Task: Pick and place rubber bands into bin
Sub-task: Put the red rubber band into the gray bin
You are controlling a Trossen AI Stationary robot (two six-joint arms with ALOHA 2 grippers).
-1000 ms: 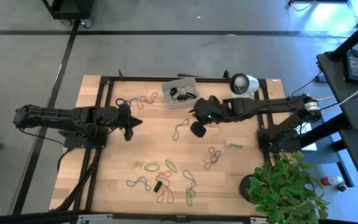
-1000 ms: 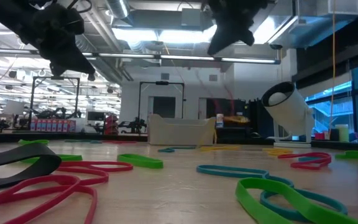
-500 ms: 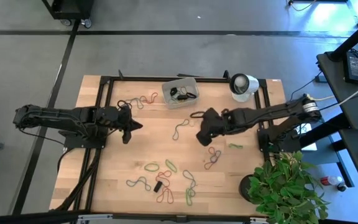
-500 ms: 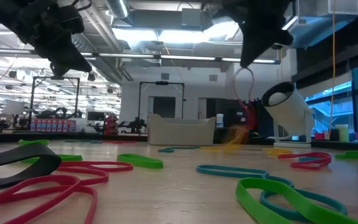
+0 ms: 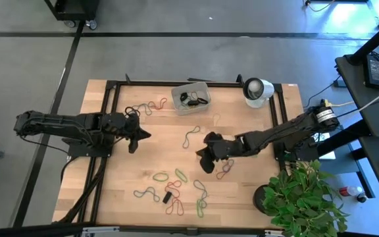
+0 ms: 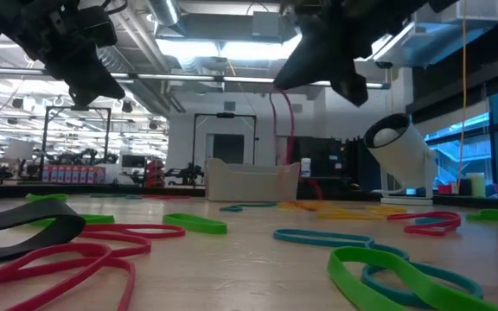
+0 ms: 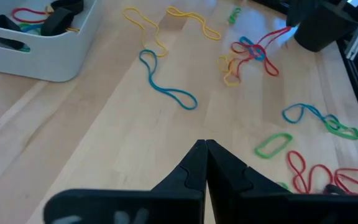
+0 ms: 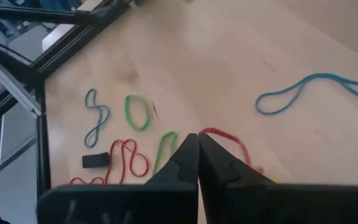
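Right gripper (image 5: 206, 163): over the middle of the table (image 5: 117, 191), a little toward my right side, off the surface. Fingers pressed together, and a red band (image 6: 280, 121) is pinched between them. In the low view it hangs down from the tips as a long thin loop; in my right wrist view it curves out from beside the closed tips.

Left gripper (image 5: 137, 136): raised over the left part of the table, well apart from the right one. Fingers closed tip to tip, nothing between them.

Bin (image 5: 191, 89): at the far edge of the table, near the middle, well apart from both grippers. Upright. It already holds a few bands and a dark piece; I cannot tell how many.

Rubber bands (image 5: 161, 176): most lie loose on the wood.
- a green and yellow-green pair near the centre, toward the near edge
- a tangle of red, blue and yellow just beside my right gripper (image 5: 226, 164)
- red loops, a teal one and a small black piece by the near edge
- a red and dark group beside the bin, on its left
- one blue and one yellow band between the bin and the centre (image 7: 166, 90)

White round object with a dark face (image 5: 258, 89): far right corner, apart from the bin
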